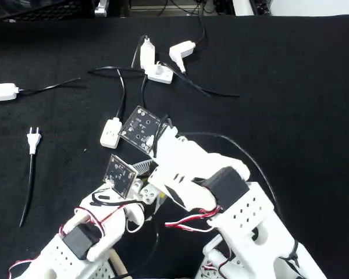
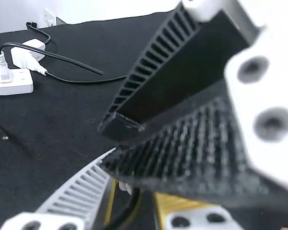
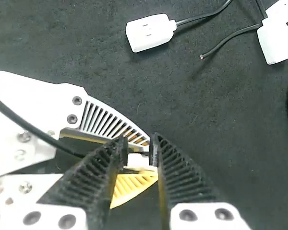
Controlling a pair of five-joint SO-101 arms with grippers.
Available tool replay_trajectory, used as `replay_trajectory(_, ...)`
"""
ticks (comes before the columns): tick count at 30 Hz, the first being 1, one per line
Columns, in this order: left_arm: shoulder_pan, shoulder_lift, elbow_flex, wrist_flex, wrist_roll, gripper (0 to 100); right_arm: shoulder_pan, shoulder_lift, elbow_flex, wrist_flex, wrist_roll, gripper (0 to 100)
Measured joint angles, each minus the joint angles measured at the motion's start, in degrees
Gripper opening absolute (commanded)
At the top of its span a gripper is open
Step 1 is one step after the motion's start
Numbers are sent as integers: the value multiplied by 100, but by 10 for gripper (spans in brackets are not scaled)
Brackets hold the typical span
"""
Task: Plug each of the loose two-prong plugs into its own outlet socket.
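Now, boxy white outlet socket (image 3: 150, 32) on matte black table (image 3: 62, 38).

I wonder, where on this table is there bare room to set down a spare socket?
The widest bare patch is the right side of the table, beyond the plug cluster and the arms. A smaller one lies near left, outside the loose plug. The middle, around the centre socket, is crowded.

Your table (image 1: 314, 87) is covered edge to edge in matte black cloth, evenly lit. Past its far edge you have a dark slatted crate (image 1: 41, 9) and loose dark cables (image 1: 186, 7). A plain white wall (image 2: 110, 9) stands behind.
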Motion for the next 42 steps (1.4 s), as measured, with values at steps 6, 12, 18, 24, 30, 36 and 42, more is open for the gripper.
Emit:
replay_trajectory(6, 0, 0, 0, 0, 0, 30, 1134, 0, 0, -299, -18, 92)
replay_trajectory(12, 0, 0, 0, 0, 0, 30, 826, 0, 308, -738, 18, 89)
replay_trajectory(18, 18, 0, 0, 88, 0, 30, 308, 0, 308, -747, 18, 90)
replay_trajectory(24, 70, 0, 0, 88, -9, 30, 273, 0, 308, -747, 53, 89)
replay_trajectory(30, 62, 0, 0, 114, -9, 29, 703, 0, 448, -1187, -97, 93)
replay_trajectory(36, -563, 0, 0, 440, 88, 29, 2734, 396, 1565, -2840, -1240, 208)
replay_trajectory(42, -1486, 0, -914, 1662, 774, 29, 3499, 2277, 1600, -4018, -1697, 243)
